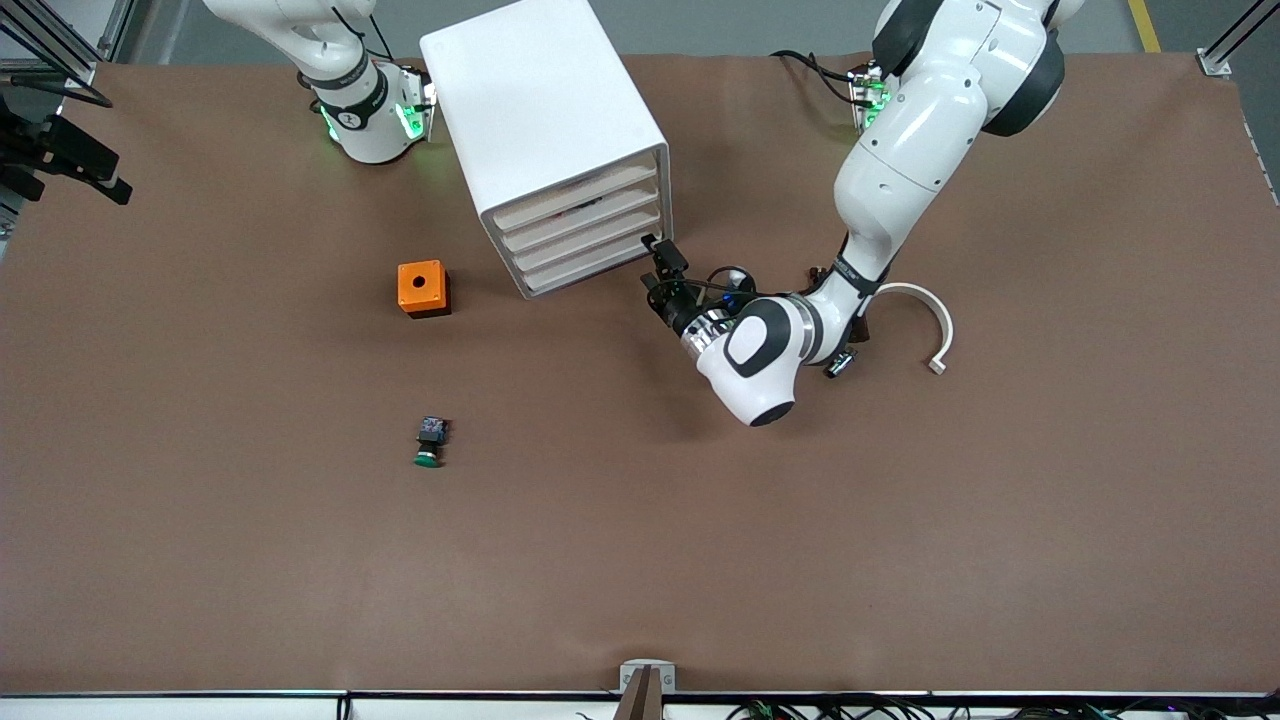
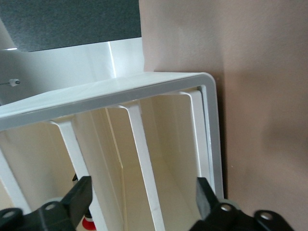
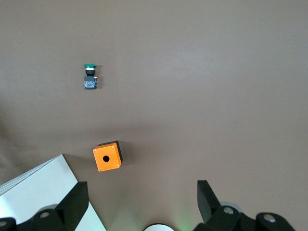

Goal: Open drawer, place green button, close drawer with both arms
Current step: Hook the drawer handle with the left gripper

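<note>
- Drawer [image 1: 588, 257] opening looks like the step in hand: the shallow white plastic drawer, third down of four alike in the white boxy cabinet [image 1: 545, 120], sits flush and closed with its neighbours.
- The left end effector [image 1: 655, 268], black with two fingers, is just beside the corner of the cabinet front at the left arm's end, low down by the lower drawers; its fingers are spread, with nothing between them.
- To do this well, the fingers should catch only the third drawer's front edge, not the one above or below it, and the pull should run straight out along the drawer's line so the light cabinet does not slide or twist on the surface [image 1: 900, 550].
- In the left wrist view the cabinet's rim and thin drawer edges fill the gap between the spread fingers [image 2: 79, 195], so alignment is close but contact is not evident.
- The right end effector [image 3: 139, 202] waits high over the surface near its own base, fingers spread and empty.
- The small push button [image 1: 429, 443], with green round cap and black body, lies on its side on the open surface, nearer the front camera than the orange cube with a round hole [image 1: 423, 288]; both are well apart from the cabinet.
- A white curved plastic band [image 1: 925, 318] lies by the left arm's wrist, outside the drawer's pull path.
</note>
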Controlling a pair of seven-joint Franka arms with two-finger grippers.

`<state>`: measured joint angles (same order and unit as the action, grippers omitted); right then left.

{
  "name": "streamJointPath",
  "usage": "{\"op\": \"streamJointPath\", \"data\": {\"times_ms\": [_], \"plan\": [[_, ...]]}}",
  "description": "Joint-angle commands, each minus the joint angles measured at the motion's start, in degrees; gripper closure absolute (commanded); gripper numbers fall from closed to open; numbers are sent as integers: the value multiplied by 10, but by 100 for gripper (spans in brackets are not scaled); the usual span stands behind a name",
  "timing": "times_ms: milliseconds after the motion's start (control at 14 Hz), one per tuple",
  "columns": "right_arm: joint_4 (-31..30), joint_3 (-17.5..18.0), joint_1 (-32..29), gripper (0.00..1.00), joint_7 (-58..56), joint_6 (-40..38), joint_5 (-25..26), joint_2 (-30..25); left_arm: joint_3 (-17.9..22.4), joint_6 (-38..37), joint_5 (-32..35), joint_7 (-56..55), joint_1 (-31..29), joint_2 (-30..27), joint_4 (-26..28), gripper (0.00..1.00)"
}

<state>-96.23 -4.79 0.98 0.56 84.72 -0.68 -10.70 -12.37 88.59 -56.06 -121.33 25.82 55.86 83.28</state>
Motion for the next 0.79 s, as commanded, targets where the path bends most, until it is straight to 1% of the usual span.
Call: {"op": "streamJointPath", "data": {"times_ms": [0, 143, 287, 430, 645, 716], "plan": [[11, 6, -6, 0, -1, -3, 6, 23, -1, -8, -20, -19, 19, 22, -25, 14], [15, 5, -6, 0, 1, -3, 7, 38, 0, -6, -20, -25, 33, 31, -29, 16], [15, 6, -8, 0, -6, 0, 5, 40, 0, -6, -20, -23, 47, 33, -29, 18], [15, 6, -5, 0, -6, 0, 6, 40, 0, -5, -20, -23, 57, 35, -28, 26], [16, 6, -5, 0, -6, 0, 6, 50, 0, -6, -20, -23, 69, 34, -29, 52], [16, 6, -6, 0, -6, 1, 6, 55, 0, -6, -21, -25, 69, 35, -28, 63]]}}
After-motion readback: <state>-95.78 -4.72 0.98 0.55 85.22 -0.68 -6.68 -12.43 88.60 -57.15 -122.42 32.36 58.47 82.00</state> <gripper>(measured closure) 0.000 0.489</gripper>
